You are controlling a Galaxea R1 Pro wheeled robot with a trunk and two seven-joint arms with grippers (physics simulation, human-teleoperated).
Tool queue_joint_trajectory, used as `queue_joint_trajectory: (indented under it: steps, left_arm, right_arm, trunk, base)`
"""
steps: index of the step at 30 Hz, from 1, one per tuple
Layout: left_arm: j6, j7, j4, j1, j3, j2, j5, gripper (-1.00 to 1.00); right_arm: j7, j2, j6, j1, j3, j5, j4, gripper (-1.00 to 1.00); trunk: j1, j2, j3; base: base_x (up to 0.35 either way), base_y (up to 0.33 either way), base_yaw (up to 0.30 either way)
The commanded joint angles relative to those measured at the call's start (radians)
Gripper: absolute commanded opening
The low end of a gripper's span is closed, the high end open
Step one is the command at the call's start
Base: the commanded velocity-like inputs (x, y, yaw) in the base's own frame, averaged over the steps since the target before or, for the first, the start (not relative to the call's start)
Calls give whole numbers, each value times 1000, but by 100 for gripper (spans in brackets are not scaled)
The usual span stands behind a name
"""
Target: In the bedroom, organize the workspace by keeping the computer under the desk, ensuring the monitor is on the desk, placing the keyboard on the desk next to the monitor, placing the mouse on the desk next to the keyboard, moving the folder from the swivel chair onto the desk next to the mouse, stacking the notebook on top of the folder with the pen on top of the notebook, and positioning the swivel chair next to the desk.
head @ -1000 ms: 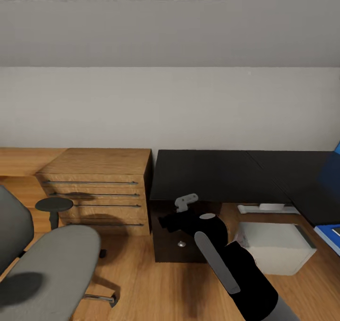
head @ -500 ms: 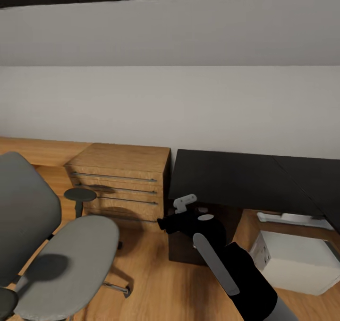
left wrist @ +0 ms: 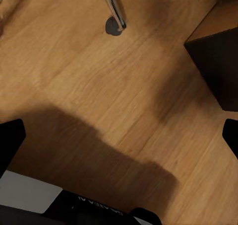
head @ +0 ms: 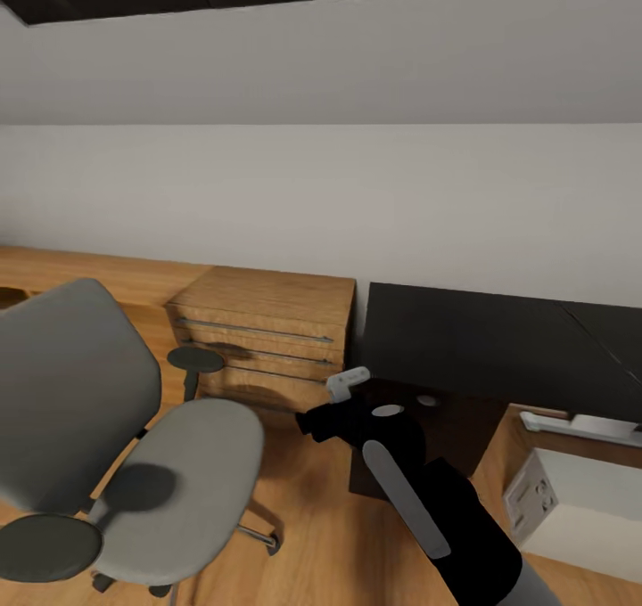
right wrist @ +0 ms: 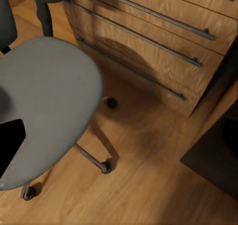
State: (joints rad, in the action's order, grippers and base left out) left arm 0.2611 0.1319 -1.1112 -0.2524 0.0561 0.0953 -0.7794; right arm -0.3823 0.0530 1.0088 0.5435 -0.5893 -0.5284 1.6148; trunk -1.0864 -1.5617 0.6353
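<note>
Swivel chair (head: 134,463): grey, empty seat, on the wooden floor (head: 303,535) – left of the drawer chest (head: 267,343).
Desk (head: 481,348): black top, bare where visible, right of the chest.
Computer (head: 580,503): white case on the floor under the desk.
Right gripper (head: 325,410): raised between chair and desk – finger spread cannot be told.
Left gripper (left wrist: 119,135): fingers wide apart, holding nothing, above bare floor.

black arm (head: 446,508), grey panel (glossy), grey bracket (head: 348,380)
</note>
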Motion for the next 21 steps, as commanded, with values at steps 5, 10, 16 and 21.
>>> queue_joint_trajectory:
  steps: [5, 10, 16, 21]
  left_arm:
    - [7, 2, -1, 0, 2, 0, -9, 100]
    - [7, 2, -1, 0, 2, 0, -8, 100]
    - [7, 2, -1, 0, 2, 0, -9, 100]
    - [7, 3, -1, 0, 3, 1, -9, 100]
  right_arm:
    - [-12, 2, 3, 1, 0, -10, 1, 100]
    - [-12, 1, 3, 1, 0, -10, 1, 100]
    - [-12, 2, 4, 1, -1, -10, 1, 100]
    - [-12, 2, 3, 1, -1, -10, 1, 100]
  trunk:
    - [0, -1, 1]
    - [0, -1, 0]
    - [0, -1, 0]
    - [0, -1, 0]
  base:
    - [0, 265, 112]
    - [0, 135, 234]
    - [0, 36, 268]
    - [0, 8, 277]
